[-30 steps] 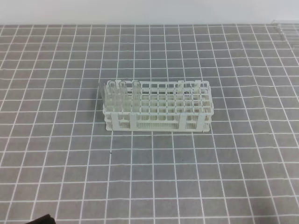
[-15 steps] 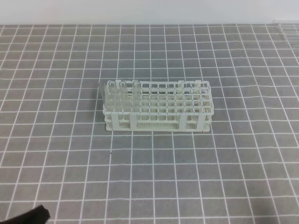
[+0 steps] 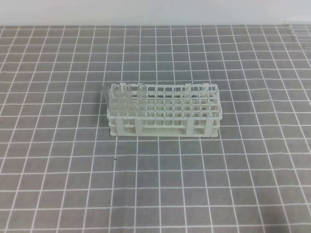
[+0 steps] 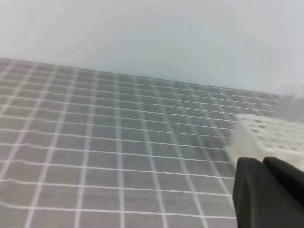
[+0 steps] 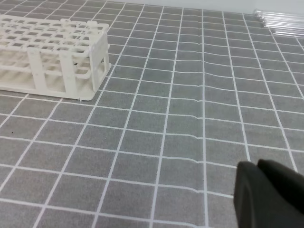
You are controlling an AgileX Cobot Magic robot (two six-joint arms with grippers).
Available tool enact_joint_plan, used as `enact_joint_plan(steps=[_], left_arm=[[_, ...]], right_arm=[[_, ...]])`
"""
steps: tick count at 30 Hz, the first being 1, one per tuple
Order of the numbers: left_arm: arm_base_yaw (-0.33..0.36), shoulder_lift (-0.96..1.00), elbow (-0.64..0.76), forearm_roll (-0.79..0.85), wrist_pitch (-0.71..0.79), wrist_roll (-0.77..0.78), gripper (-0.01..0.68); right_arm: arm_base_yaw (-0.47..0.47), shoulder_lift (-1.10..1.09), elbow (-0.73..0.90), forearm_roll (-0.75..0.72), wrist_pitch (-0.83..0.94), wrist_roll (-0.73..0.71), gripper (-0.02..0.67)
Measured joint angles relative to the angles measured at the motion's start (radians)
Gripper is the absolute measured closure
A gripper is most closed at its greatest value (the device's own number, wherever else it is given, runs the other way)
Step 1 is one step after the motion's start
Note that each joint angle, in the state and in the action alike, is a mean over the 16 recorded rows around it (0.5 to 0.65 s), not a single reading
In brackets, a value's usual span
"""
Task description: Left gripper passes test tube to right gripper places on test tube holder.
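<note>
A grey mat ruled with a white grid covers the table up to a pale wall at the far edge. The white holder stands mid-table, clear tubes upright in its left end. The left gripper and right gripper are both closed on nothing, each low over the mat.

From my wrist feeds I see very little of the machine itself. The left pincer shows as two matte black fingers with rounded tips, pressed together along a thin dark seam, filling the lower right corner. The right pincer looks the same: plain black, smooth, blunt-ended. Both sit soft and out of focus, so I cannot make out screws or markings.
</note>
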Motion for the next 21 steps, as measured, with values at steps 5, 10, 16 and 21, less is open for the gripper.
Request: enact_joint_plan(steps=[5, 10, 16, 21], left_arm=[[0.091, -0.003, -0.001, -0.093, 0.011, 0.082, 0.675], [0.122, -0.003, -0.002, -0.233, 0.044, 0.24, 0.675], [0.123, -0.002, 0.001, -0.401, 0.097, 0.438, 0.674], [0.123, -0.003, 0.001, -0.46, 0.145, 0.508, 0.674]], right_arm=[[0.0, 0.0, 0.0, 0.0, 0.0, 0.0, 0.662], [0.0, 0.0, 0.0, 0.0, 0.0, 0.0, 0.662], [0.0, 0.0, 0.0, 0.0, 0.0, 0.0, 0.662], [0.0, 0.0, 0.0, 0.0, 0.0, 0.0, 0.662]])
